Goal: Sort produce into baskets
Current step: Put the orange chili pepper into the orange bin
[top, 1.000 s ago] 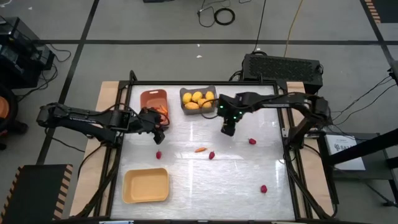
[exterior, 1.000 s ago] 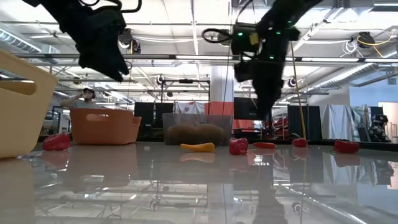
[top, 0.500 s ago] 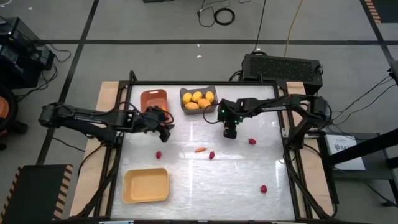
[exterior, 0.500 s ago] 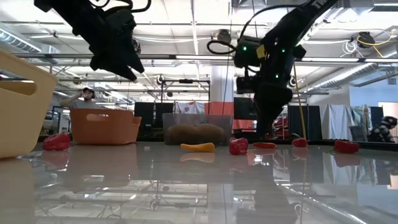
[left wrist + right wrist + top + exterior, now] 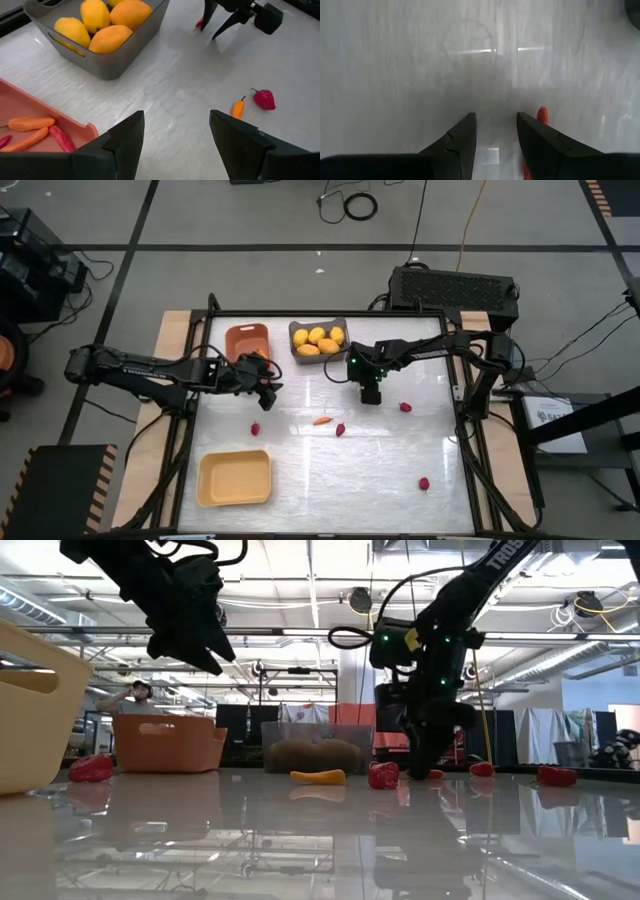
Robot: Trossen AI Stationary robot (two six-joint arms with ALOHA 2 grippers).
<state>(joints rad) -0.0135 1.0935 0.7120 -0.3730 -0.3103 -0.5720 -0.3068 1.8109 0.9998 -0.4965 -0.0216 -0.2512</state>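
— Where, the produce?
— Mangoes heaped in grey bin; orange chili pepper and red pieces loose mid-table

— And the pincers?
— Right gripper low, parted, empty — left gripper released beside orange bin

Red piece behind end-effector finger

The glossy white table carries three baskets, one orange chili pepper and scattered red pieces.
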